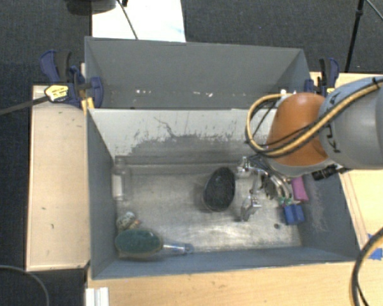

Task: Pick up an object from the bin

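Presently, your gripper (250,206) sits low in the right half of the grey metal bin (179,81), close to the floor, with the orange wrist cover (293,132) and its looped cables above it. Whether the pincer is released or clenched I cannot tell from this angle, as the metal parts at its tip overlap.

Nearest item: a dark charcoal oval lump with a matte surface (218,190). It lies on the bin floor near the centre, just beside the gripper on the side toward the view's left. Whether the two touch cannot be told.

On the gripper's other side, against the right wall, note two items: a flat pink piece (299,189) and, just below it in the view, a small blue piece (292,214).

The remaining items lie well apart from the gripper, along the left wall. A green oval brush head with a pale translucent handle (137,242) lies in the near-left corner. A small mottled pebble-like thing (126,220) sits just beside it, and a clear tube (118,185) lies further back along that wall.
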